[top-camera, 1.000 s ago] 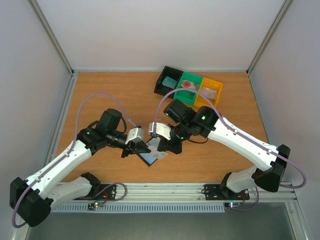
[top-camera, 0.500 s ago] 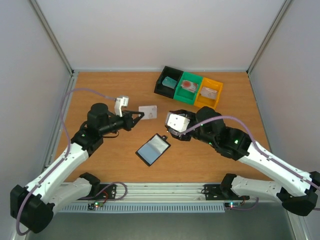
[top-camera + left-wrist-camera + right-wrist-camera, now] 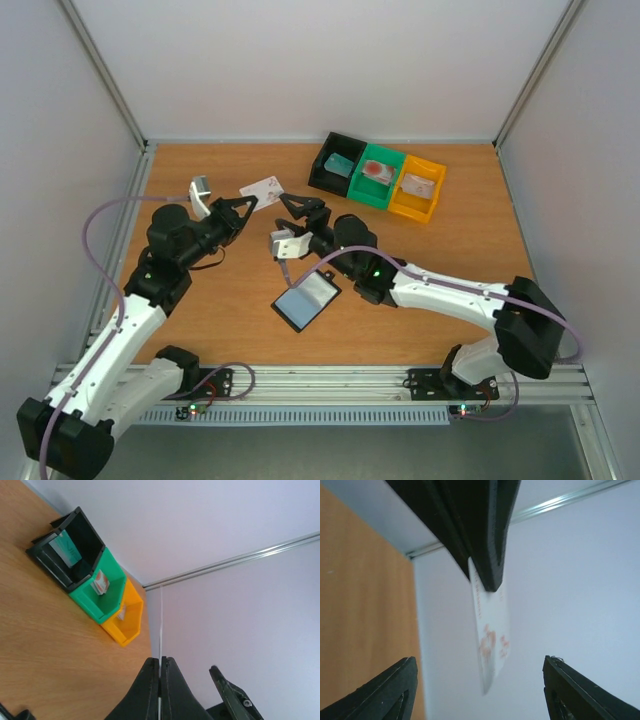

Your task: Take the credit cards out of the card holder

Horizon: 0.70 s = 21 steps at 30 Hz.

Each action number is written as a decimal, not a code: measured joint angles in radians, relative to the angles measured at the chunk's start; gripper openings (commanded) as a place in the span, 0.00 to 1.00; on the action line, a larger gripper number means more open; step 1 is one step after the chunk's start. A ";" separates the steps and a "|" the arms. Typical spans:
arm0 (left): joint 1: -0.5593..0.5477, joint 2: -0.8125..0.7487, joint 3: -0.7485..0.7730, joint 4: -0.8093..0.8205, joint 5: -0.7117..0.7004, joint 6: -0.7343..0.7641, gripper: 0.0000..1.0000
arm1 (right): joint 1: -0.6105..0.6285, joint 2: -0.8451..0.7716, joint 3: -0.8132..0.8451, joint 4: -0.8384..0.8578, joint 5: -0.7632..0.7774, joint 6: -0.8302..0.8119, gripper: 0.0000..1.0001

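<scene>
Top external view: a wooden table [image 3: 200,330] is seen from above, with both arms bolted at its near edge.
Left arm [image 3: 130,320]: it is stretched toward the middle of the far half of the table, with its wrist raised.
Right arm [image 3: 450,295]: it is stretched high above the table toward the left, with its wrist turned up to face the other arm.
Trays: a black tray [image 3: 322,172], a green tray [image 3: 366,190] and an orange tray [image 3: 405,205] are set touching in a row at the far right.
Card holder [image 3: 306,298]: it is laid open and flat on the table, pale inside facing up, just below the right wrist and apart from both grippers.
Left gripper [image 3: 247,204]: the jaws are clenched on a white card, which is pinched at one end.
Right gripper [image 3: 300,203]: the jaws are released and spread wide, just beside the held card, and nothing is grasped.
White card [image 3: 263,187]: it is held in the air above the table, and reddish marks are shown on it in the right wrist view.
Teal card [image 3: 341,164]: it is lodged in the black tray.
Red card [image 3: 376,170]: it is lodged in the green tray.
Pale item [image 3: 420,183]: it is lodged in the orange tray and is too small to be told apart.
</scene>
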 measured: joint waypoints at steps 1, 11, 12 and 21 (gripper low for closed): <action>0.000 -0.008 -0.006 0.007 0.000 -0.013 0.00 | 0.003 0.019 0.001 0.053 0.004 -0.023 0.70; 0.002 -0.047 -0.065 0.109 -0.010 -0.053 0.00 | 0.008 0.254 0.033 0.414 0.047 -0.254 0.39; 0.005 -0.047 -0.069 0.111 -0.011 -0.054 0.00 | 0.009 0.261 0.040 0.431 0.050 -0.266 0.34; 0.005 -0.046 -0.074 0.150 -0.010 -0.068 0.00 | 0.010 0.259 0.054 0.495 0.061 -0.322 0.01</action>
